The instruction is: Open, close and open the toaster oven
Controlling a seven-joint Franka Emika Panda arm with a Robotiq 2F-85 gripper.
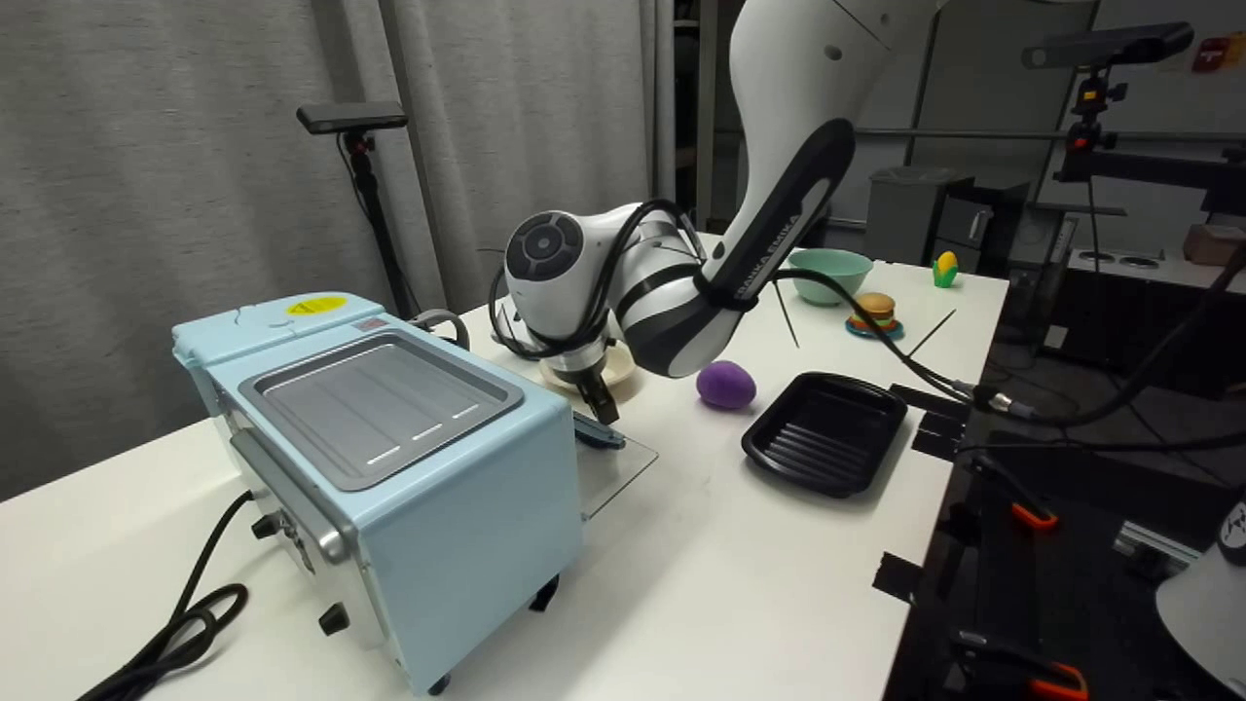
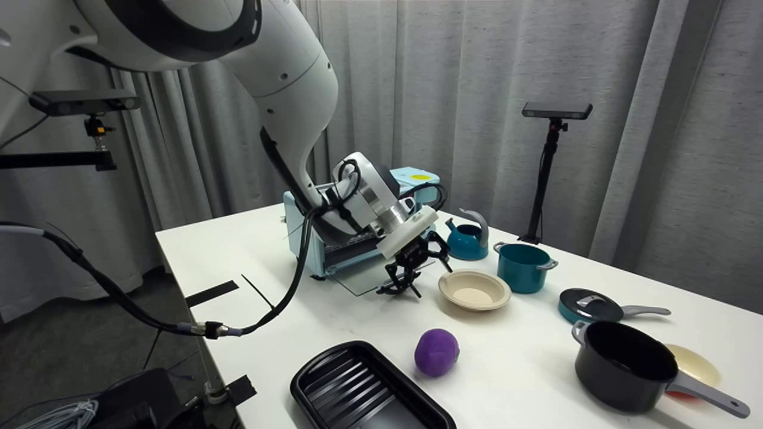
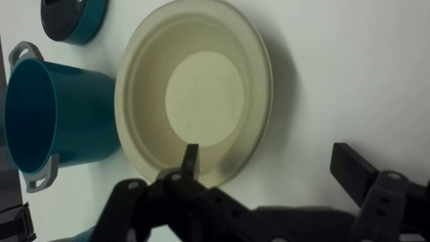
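The light blue toaster oven stands on the table with its back and side showing in an exterior view. In an exterior view its dark front opening shows partly behind the arm. Its clear glass door is lowered and lies out flat in front; the blue door handle shows on it. My gripper is above the door's outer edge, beside the beige bowl. In the wrist view the gripper has its fingers wide apart with nothing between them. Whether a finger touches the handle I cannot tell.
The beige bowl lies close under one finger, with a teal pot beside it. A teal kettle, purple eggplant-like toy, black tray, black saucepan and lidded pan stand around.
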